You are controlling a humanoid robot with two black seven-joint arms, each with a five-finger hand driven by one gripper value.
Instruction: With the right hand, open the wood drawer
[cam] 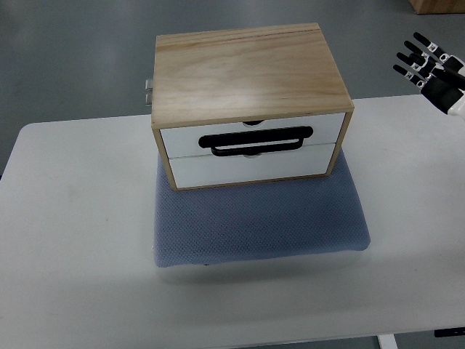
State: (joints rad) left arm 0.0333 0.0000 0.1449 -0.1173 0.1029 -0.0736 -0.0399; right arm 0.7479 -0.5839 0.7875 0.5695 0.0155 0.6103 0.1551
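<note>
right hand hovering far right, fingers spread, holding nothing.
wood box sitting on blue pad mid table; both drawers showing shut, black handle facing camera; nothing lying between hand and box.

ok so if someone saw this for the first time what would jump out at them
The wooden drawer box at the centre stands out first, with two white drawer fronts, both closed, and a black handle across them. It sits on a blue-grey mat on the white table. At the upper right edge, the right hand hovers with fingers spread, well clear of the box.
</note>
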